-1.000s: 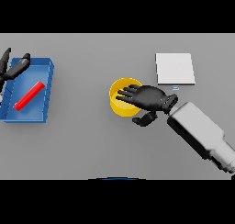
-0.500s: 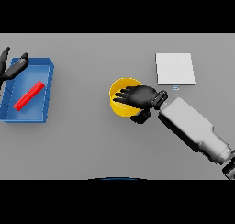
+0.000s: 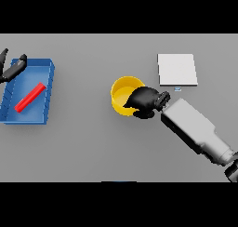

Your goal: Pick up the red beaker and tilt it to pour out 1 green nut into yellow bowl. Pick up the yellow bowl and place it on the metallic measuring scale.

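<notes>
While curled over its near rim, right hand grips yellow bowl | measuring scale just beyond | left hand relaxed open at blue tray.

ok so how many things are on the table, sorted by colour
yellow: 1, the yellow bowl
red: 1, the red beaker, lying in the tray
blue: 1, the blue tray
white/metallic: 1, the measuring scale
total: 4
</notes>
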Tool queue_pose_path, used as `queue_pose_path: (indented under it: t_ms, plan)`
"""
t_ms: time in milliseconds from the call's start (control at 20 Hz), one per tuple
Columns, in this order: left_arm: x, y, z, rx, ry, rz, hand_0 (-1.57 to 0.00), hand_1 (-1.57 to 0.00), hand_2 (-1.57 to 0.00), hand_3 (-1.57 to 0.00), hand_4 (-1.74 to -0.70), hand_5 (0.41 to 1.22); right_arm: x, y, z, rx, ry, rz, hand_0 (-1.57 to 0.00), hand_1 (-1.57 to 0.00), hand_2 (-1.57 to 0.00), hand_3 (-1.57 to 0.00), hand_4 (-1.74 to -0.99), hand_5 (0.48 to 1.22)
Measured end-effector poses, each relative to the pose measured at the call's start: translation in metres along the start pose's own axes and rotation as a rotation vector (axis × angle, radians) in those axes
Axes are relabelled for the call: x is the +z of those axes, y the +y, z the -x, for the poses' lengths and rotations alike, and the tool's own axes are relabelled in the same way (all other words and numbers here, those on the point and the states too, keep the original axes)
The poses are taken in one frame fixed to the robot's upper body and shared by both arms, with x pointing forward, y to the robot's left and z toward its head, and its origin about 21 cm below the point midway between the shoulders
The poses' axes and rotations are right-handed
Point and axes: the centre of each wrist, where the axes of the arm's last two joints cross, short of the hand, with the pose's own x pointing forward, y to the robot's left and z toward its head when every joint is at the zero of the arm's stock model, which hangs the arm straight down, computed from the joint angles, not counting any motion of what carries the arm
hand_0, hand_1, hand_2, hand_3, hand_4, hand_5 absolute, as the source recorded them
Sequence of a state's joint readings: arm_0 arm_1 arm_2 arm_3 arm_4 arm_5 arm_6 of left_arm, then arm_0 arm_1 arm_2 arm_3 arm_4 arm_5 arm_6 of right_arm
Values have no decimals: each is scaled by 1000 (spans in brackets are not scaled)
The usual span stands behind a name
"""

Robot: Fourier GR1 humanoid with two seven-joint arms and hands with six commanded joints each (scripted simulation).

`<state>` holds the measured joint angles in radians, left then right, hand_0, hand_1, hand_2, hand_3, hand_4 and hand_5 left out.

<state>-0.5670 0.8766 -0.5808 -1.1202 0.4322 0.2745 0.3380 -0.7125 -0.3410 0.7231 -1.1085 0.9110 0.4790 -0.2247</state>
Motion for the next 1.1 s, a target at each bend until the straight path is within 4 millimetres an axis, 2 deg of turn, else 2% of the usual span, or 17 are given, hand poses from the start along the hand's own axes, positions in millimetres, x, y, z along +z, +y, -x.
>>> queue_pose_path:
  t_ms: [100, 200, 450, 600, 800, 900, 1000, 1100]
  plan:
    - [0, 4, -7, 5, -5, -6, 1, 1, 1, 1, -725, 698, 3, -1, 0, 5, -6, 7, -1356, -1341, -1192, -1041, -1660, 1163]
    - [-1, 5, -6, 2, -10, -9, 1, 1, 1, 1, -722, 695, 4, -2, 0, 20, -12, 10, -1433, -1424, -1240, -1183, -1689, 1184]
    - [0, 0, -5, -11, 3, 7, 1, 1, 1, 1, -716, 694, 8, -2, 5, -4, -6, 40, -1526, -1523, -1319, -1311, -1724, 1209]
    - [-1, 1, -5, -5, 1, -3, 1, 1, 1, 1, -719, 696, 15, -12, 6, -26, -9, 61, -1548, -1546, -1337, -1331, -1732, 1215]
    - [2, -4, -4, -11, 11, 0, 1, 1, 1, 1, -723, 692, 34, -28, 11, -40, 27, 97, -1562, -1561, -1429, -1228, -1737, 1218]
    - [0, 1, -4, -7, 13, -5, 1, 1, 1, 1, -717, 686, 47, -39, 15, -38, 44, 123, -1565, -1565, -1426, -1194, -1739, 1219]
    - [1, -1, -2, -18, 1, 11, 1, 1, 1, 1, -714, 686, 60, -43, 23, -34, 96, 153, -1567, -1567, -1478, -1170, -1740, 1220]
    - [2, -5, -5, -14, -1, 12, 1, 1, 1, 1, -718, 686, 63, -45, 23, -34, 111, 169, -1559, -1568, -1512, -1163, -1740, 1220]
